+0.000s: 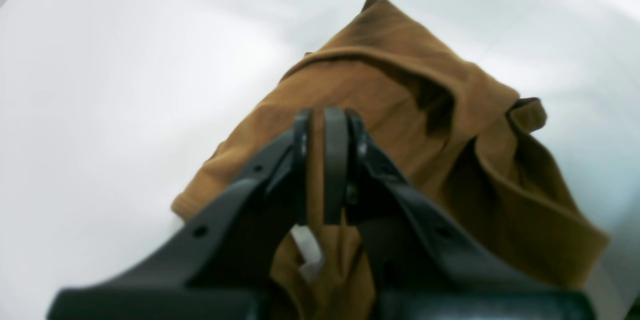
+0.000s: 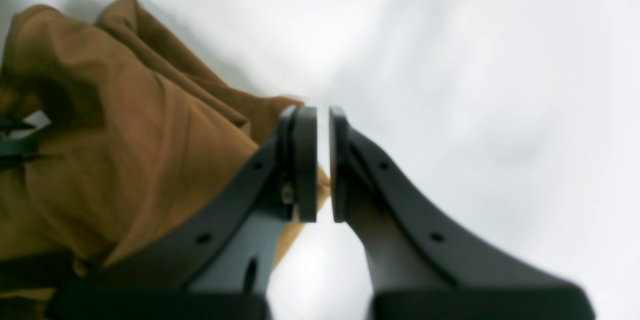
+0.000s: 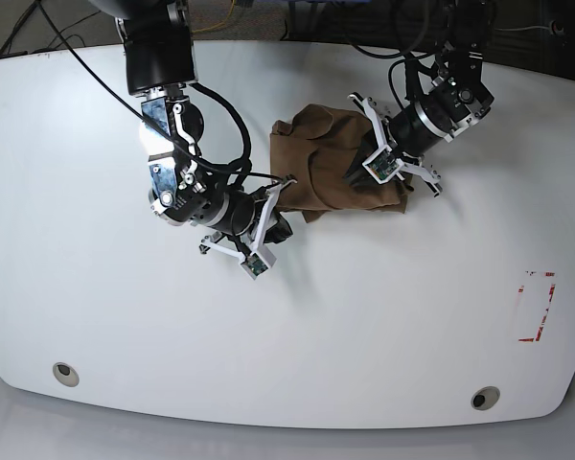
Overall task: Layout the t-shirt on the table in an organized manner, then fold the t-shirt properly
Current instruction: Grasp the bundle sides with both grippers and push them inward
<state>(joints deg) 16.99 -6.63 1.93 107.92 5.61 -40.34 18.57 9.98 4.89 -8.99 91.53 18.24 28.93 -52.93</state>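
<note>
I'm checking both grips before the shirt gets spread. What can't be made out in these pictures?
- Base view: the crumpled tan-brown cotton t-shirt bunches over itself, hiding sleeves and collar.
- Right wrist view: blur hides whether the right gripper pinches cloth.
- Left wrist view: the left gripper covers the shirt's near edge.

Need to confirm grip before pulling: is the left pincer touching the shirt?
Touching. Left wrist view shows the left pincer shut on a shirt fold.

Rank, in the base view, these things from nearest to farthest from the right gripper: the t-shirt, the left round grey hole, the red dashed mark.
From the right gripper:
1. t-shirt, pinched at its edge.
2. left round grey hole, near front-left corner.
3. red dashed mark, far right side.
</note>
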